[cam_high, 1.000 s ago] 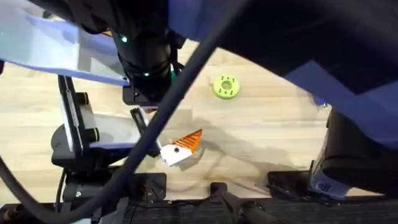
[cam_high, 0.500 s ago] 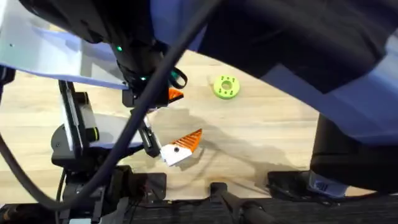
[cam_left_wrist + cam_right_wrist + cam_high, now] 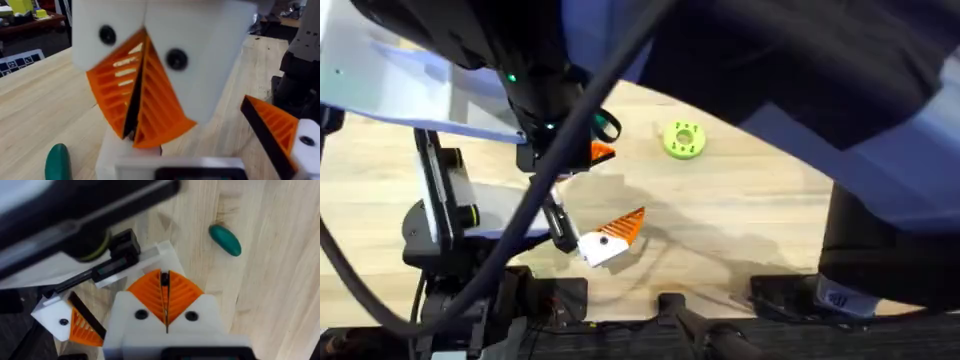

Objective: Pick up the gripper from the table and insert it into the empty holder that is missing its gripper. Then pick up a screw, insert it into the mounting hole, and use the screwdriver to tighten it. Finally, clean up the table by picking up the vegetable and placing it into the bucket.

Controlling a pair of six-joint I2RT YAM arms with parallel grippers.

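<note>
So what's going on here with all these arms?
Two robot arms are working low over a wooden table, repairing a spare robot finger set. The right pincer is closed, orange pads pressed together, and hangs right above a white-and-orange fixture. I can't tell if it's pinching anything. The other arm is close beside it. A green toy vegetable lies on the wood, not yet cleared away, and a green disc sits farther off.

Blurred dark arms (image 3: pixel 740 60) hide the overhead view's upper table (image 3: pixel 740 200).
</note>
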